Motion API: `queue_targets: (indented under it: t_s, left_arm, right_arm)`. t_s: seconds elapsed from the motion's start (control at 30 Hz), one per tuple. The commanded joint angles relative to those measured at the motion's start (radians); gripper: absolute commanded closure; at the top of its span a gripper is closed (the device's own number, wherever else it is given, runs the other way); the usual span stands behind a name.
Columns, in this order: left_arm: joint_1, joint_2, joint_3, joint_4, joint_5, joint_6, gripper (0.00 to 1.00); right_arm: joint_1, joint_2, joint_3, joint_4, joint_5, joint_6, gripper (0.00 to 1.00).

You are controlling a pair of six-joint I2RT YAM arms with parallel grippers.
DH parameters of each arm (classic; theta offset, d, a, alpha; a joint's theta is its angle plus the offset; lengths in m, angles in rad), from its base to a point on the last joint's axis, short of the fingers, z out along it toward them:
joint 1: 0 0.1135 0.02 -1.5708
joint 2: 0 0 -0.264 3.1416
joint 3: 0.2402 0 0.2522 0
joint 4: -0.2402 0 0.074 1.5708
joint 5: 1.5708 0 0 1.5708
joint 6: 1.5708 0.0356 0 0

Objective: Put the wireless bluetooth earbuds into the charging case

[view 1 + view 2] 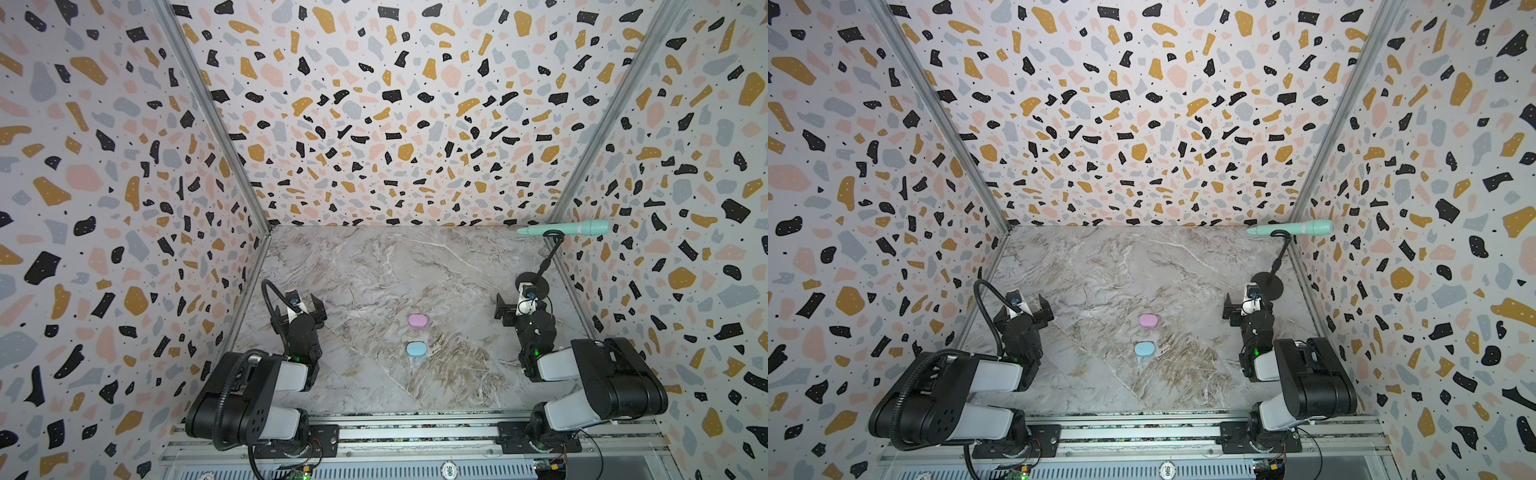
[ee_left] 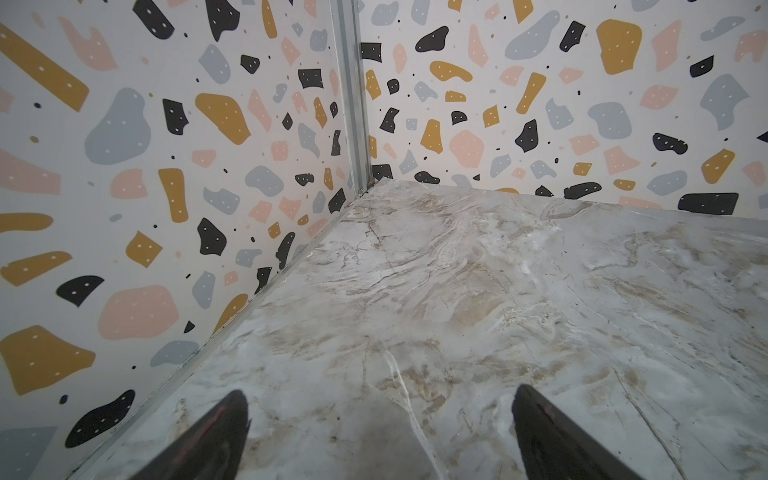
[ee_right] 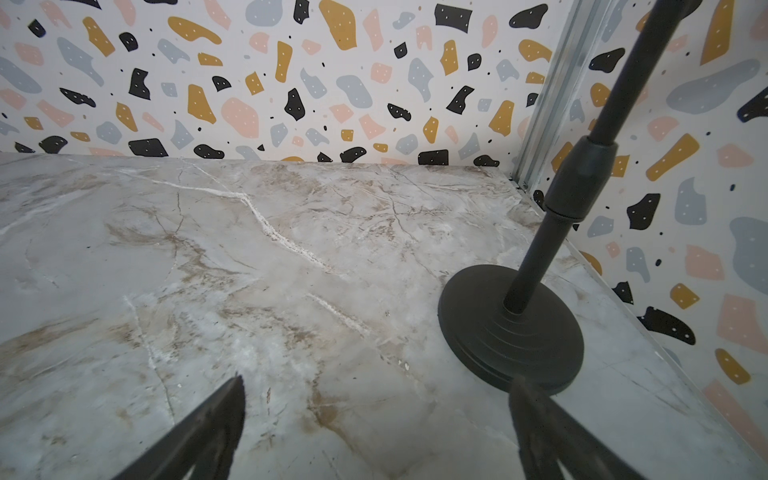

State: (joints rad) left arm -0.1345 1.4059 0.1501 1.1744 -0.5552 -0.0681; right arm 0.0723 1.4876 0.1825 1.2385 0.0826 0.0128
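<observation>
Pastel and pill-shaped, the pink charging case (image 1: pixel 417 321) and the blue charging case (image 1: pixel 416 349) lie closed near the middle of the marble table (image 1: pixel 374 266), the pink one just beyond the blue, not touching. Whether the earbuds are inside cannot be told. At either side, well apart from both cases, the left claw (image 2: pixel 380 395) and the right claw (image 3: pixel 378 382) hang released, jaws wide and empty. Beside the right claw a black stand (image 3: pixel 511 332) carries a teal microphone (image 1: pixel 569 228).

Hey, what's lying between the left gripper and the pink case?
Nothing. Only bare table lies between the open left gripper and the pink case. Both top views show it.
</observation>
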Motion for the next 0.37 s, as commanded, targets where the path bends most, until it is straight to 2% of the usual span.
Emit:
queue_targets:
  t_s: [0.0, 0.33]
  left_arm:
    - [0.006, -0.019, -0.009, 0.056, 0.012, -0.012, 0.0]
    - [0.006, -0.02, -0.01, 0.056, 0.012, -0.012, 0.0]
  right_arm:
    - [0.005, -0.001, 0.024, 0.001, 0.009, -0.009, 0.01]
    - [0.005, -0.002, 0.023, 0.003, 0.006, -0.008, 0.01]
